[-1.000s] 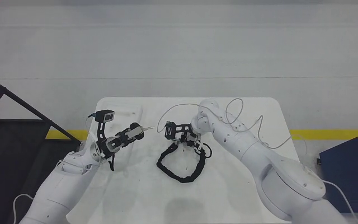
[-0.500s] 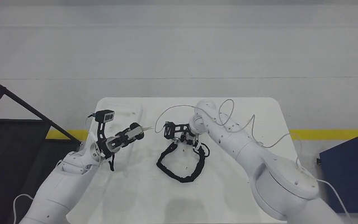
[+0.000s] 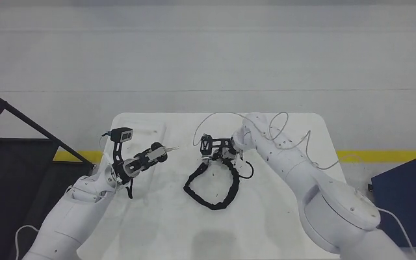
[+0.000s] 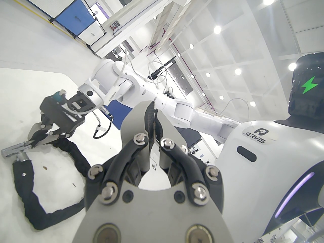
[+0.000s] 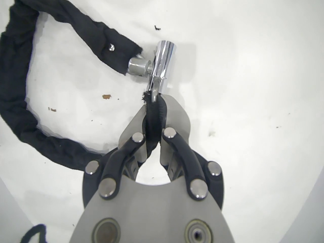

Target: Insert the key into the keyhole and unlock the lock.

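— White counter (image 3: pixel 156 208). Where is the chain lock (image 3: pixel 187 188)?
— Its black loop lies mid-counter. The chrome cylinder (image 5: pixel 163 63) runs lengthwise in line with the right fingers (image 5: pixel 177 117), which clamp the ring at its near end.
— And the key (image 3: pixel 173 149)?
— Pinched in the left fingers (image 4: pixel 135 122) over the counter's left side, tip pointing toward the lock.

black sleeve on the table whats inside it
A chrome end piece pokes out of the sleeve into the lock cylinder. The right gripper pinches the other end. Whatever runs through the rest is covered by fabric.
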`<state>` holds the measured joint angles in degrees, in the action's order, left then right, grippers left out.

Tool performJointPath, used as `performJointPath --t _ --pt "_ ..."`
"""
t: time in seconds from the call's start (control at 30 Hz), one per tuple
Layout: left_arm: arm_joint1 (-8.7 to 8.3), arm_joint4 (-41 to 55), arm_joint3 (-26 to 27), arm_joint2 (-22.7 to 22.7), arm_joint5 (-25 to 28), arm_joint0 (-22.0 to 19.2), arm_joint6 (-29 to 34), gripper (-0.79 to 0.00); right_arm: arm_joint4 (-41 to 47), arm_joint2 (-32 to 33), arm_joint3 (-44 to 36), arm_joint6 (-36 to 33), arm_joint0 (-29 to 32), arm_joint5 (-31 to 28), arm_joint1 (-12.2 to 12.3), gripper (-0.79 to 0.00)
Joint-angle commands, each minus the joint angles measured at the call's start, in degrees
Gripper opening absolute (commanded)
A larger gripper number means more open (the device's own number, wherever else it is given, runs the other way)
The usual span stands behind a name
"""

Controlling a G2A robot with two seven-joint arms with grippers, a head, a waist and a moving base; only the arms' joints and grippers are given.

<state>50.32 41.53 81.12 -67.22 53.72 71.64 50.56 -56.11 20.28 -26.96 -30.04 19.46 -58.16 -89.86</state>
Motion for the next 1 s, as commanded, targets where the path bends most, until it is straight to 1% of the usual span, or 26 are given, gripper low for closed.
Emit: performJointPath --t 0.0,0.07,0.1,0.17,0.3,0.57,0.67,0.7,0.8,0.97 --pt "0.00 0.00 0.00 0.00 0.00 0.00 0.00 -0.785 -2.58 -1.91 -3.74 3.13 0.58 0.16 1.21 -0.785" --pt "0.00 0.00 0.00 0.00 0.00 0.00 0.00 -0.785 -4.87 -4.02 -6.05 9.15 0.92 0.16 3.27 -0.785" --pt "0.00 0.00 0.00 0.00 0.00 0.00 0.00 -0.785 -5.45 -5.16 -7.23 14.12 1.10 0.16 4.75 -0.785" --pt "0.00 0.00 0.00 0.00 0.00 0.00 0.00 -0.785 -6.89 -7.03 -8.70 19.67 1.01 0.16 6.59 -0.785" --pt "0.00 0.00 0.00 0.00 0.00 0.00 0.00 -0.785 -8.60 -10.54 -12.23 34.82 0.76 0.16 10.88 -0.785" --pt "0.00 0.00 0.00 0.00 0.00 0.00 0.00 -0.785 -18.64 -10.54 -18.05 62.09 2.77 0.16 18.10 -0.785" --pt "0.00 0.00 0.00 0.00 0.00 0.00 0.00 -0.785 -23.30 -10.54 -19.59 74.73 3.58 0.16 20.34 -0.785" --pt "0.00 0.00 0.00 0.00 0.00 0.00 0.00 -0.785 -24.44 -10.54 -20.20 76.34 3.77 0.16 21.00 -0.785" --pt "0.00 0.00 0.00 0.00 0.00 0.00 0.00 -0.785 -18.76 -10.54 -24.86 76.35 4.43 0.16 23.08 -0.785" --pt "0.00 0.00 0.00 0.00 0.00 0.00 0.00 -0.785 -18.02 -10.54 -25.48 76.36 4.53 0.16 23.33 -0.785"
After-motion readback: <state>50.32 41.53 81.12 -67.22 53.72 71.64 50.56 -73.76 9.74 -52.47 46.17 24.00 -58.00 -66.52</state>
